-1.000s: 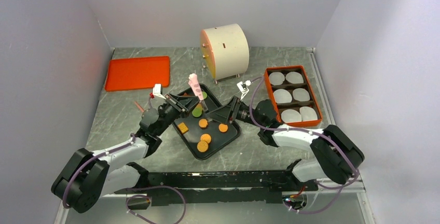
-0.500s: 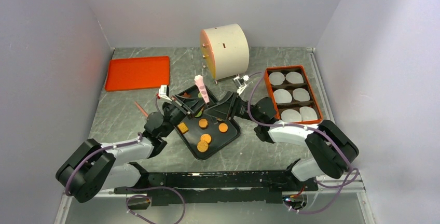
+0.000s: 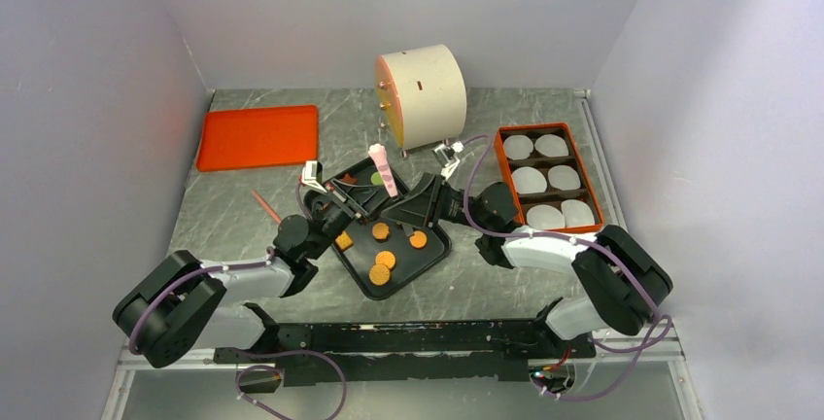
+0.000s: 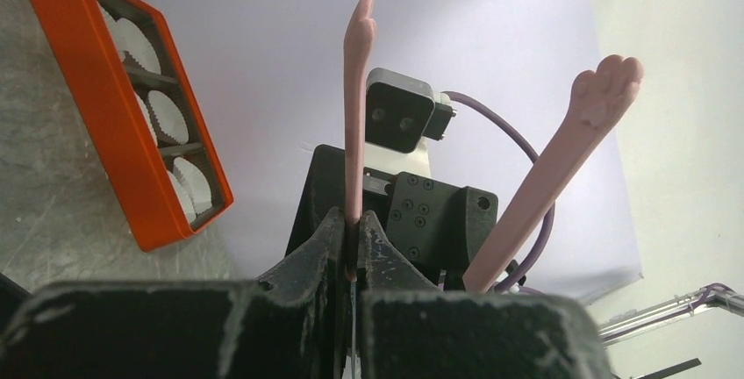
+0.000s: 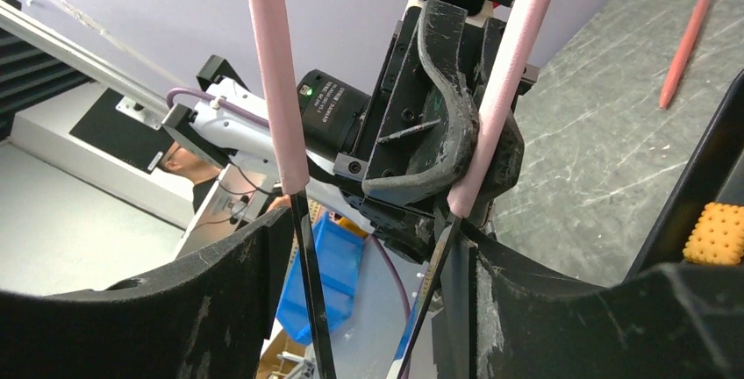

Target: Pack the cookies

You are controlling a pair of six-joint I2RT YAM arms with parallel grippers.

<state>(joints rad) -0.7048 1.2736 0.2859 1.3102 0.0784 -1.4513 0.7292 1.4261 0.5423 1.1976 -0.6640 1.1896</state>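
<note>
**A:** On the black tray [image 3: 360, 257] just beyond the arm bases, the cookies [image 3: 386, 259] lay loose: orange rounds and an orange square, none of them gripped.

**B:** And above them?

**A:** The left gripper [image 4: 353, 230] was clenched on one leg of the pink tongs [image 4: 355, 116], holding them upright over the tray's far end. Within the last second that arm had swung them rightward, up to the right gripper [image 5: 373, 239].

**B:** Had the right one taken them?

**A:** Its jaws had narrowed from wide to roughly half, with both legs standing between them. Whether they were already pressing the legs, I couldn't tell.

**B:** So, a handover.

**A:** That was my reading. The tongs were changing arms, probably so the right one could carry cookies across.

**B:** Across to where?

**A:** Farther right sat the orange box [image 4: 114, 142], with white liners [image 3: 530, 180] in its compartments and no cookie in any I could see. Packing proper hadn't begun.
</note>
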